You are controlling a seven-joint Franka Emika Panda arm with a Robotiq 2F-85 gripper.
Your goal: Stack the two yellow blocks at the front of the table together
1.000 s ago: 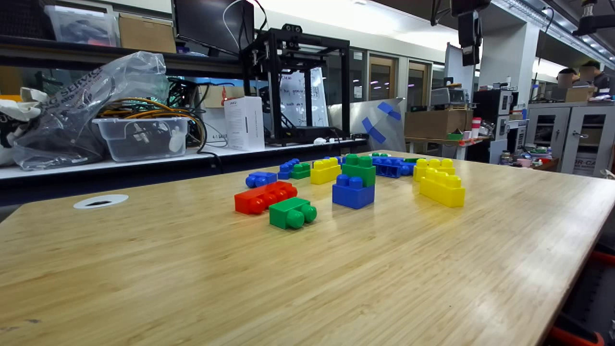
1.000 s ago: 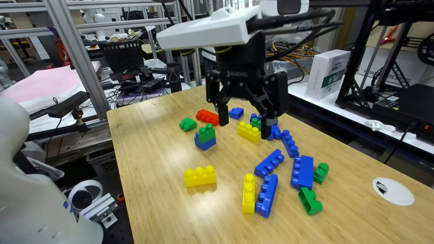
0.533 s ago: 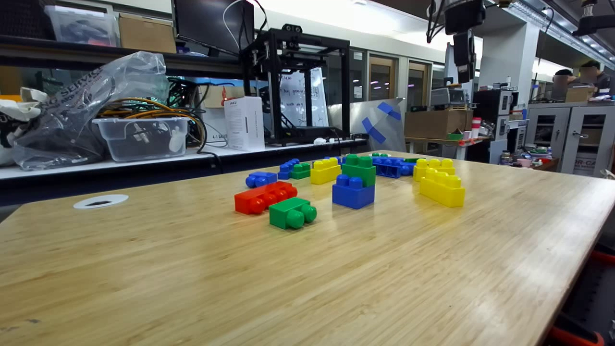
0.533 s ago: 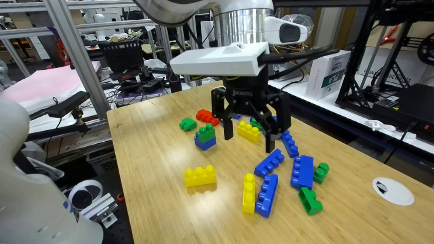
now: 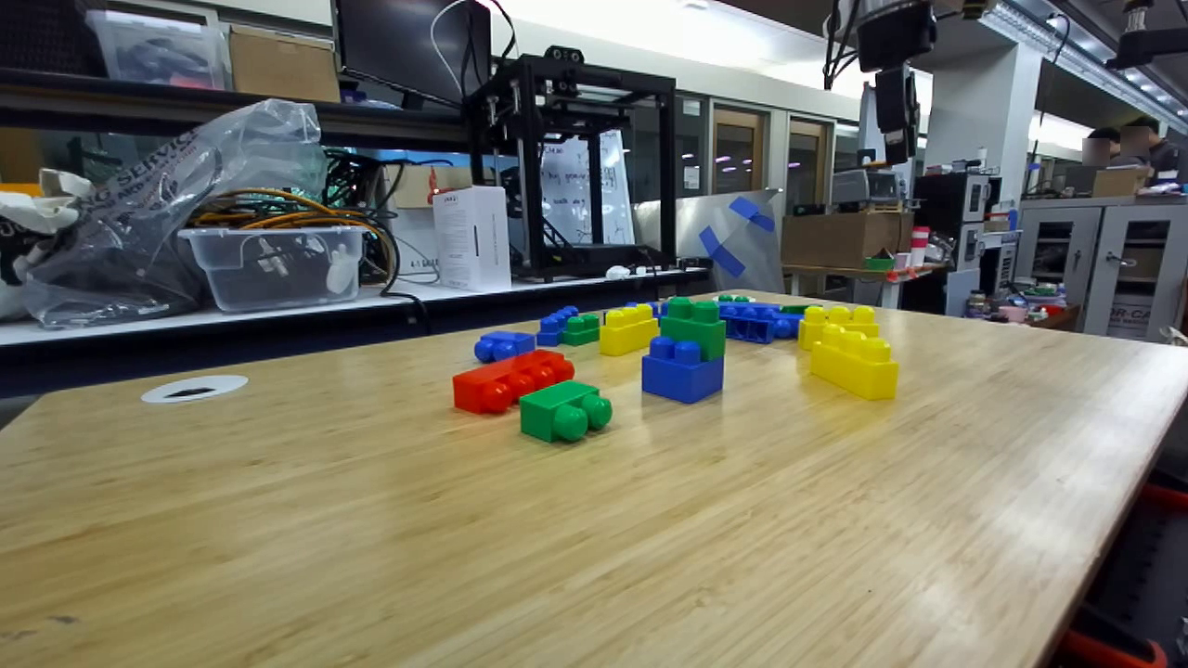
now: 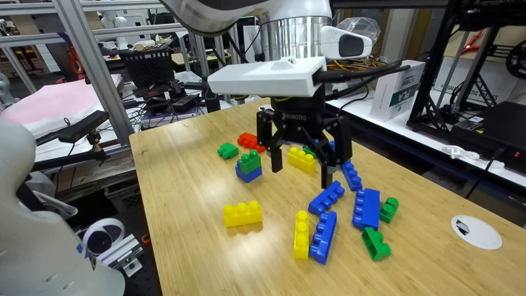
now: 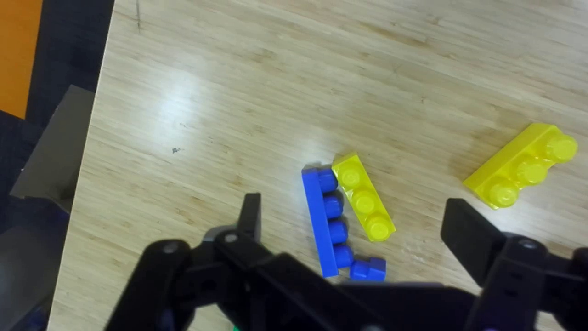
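Two alike bright yellow blocks lie apart on the wood-grain table (image 6: 197,230), studs up. In both exterior views the yellow block beside a blue brick (image 6: 301,236) (image 5: 817,331) and the separate yellow block (image 6: 242,216) (image 5: 852,369) show. My gripper (image 6: 301,174) is open and empty, above the table and behind these blocks in that exterior view. In the wrist view, the yellow block beside the blue brick (image 7: 365,202) appears between the open fingertips (image 7: 358,218), well below them. The separate yellow block (image 7: 514,168) lies beyond the right fingertip.
A third yellow brick (image 6: 300,159) lies behind my gripper. A blue four-stud brick (image 6: 324,238) lies right against or close beside one yellow block. More blue bricks (image 6: 367,209), green bricks (image 6: 376,244), a red brick (image 6: 250,141) and a green-on-blue stack (image 6: 249,166) lie around.
In an exterior view my gripper has come lower and slightly right, mostly between the first two moments, then only a little further down. It stays open. The bricks have not moved.
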